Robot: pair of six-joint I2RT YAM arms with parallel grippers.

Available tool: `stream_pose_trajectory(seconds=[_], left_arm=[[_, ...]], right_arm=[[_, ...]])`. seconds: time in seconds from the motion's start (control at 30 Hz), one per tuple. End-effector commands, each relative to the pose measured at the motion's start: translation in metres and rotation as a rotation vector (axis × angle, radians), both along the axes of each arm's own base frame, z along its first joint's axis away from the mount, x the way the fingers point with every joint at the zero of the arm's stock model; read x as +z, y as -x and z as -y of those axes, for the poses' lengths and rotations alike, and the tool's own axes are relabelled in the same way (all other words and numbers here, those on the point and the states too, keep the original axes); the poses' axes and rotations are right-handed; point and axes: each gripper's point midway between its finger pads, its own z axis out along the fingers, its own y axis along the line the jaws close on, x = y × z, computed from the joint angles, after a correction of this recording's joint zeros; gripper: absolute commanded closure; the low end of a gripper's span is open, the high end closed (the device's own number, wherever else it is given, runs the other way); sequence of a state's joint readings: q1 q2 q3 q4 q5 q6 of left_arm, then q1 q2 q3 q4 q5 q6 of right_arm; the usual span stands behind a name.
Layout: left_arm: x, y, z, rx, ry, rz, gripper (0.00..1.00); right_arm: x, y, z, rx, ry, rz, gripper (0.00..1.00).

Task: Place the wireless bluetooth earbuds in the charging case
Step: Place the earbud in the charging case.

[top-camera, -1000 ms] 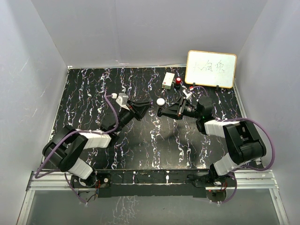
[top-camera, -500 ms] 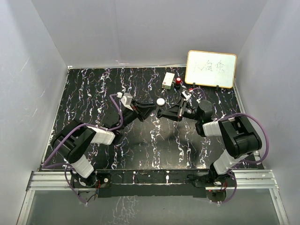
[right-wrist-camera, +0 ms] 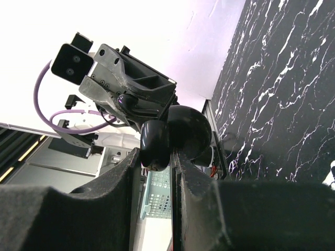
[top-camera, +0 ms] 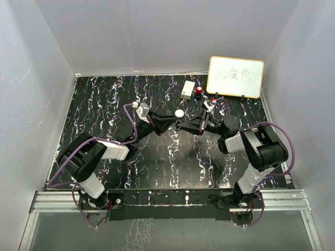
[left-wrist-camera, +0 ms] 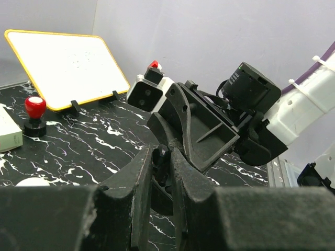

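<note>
One earbud (left-wrist-camera: 160,155) is showing: a tiny black thing, pinched upright-ish between the fingers of the left gripper (left-wrist-camera: 161,163) and held up off the table. It's too dark to make out the stem. The charging case (right-wrist-camera: 180,133) is a glossy black round puck, clamped edge-on in the right gripper (right-wrist-camera: 154,159), also in the air. A domed half bulges behind the flatter one, so it looks hinged open. The two sit just apart, facing each other.

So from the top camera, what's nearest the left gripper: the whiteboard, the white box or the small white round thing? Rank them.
1. white round puck, just beyond the left gripper tips.
2. white box, farther back.
3. whiteboard, far back right corner.
</note>
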State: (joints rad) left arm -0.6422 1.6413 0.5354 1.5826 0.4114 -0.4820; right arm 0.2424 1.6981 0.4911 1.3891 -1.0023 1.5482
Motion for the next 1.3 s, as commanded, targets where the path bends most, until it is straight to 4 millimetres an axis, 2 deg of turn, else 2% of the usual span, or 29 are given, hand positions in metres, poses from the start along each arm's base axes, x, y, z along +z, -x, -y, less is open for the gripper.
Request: stream_pose_trajectory(seconds=[0.0, 0.67, 1.27], left_arm=[[0.062, 0.014, -0.008, -0.019, 0.128, 0.230, 1.00], [0.070, 0.026, 0.005, -0.094, 0.114, 0.297, 1.00], [0.061, 0.033, 0.010, -0.112, 0.089, 0.307, 1.00]], right_arm=[[0.015, 0.010, 0.000, 0.024, -0.047, 0.079, 1.00], [0.026, 0.008, 0.000, 0.027, -0.079, 0.077, 1.00], [0.034, 0.010, 0.001, 0.031, -0.101, 0.090, 1.00]])
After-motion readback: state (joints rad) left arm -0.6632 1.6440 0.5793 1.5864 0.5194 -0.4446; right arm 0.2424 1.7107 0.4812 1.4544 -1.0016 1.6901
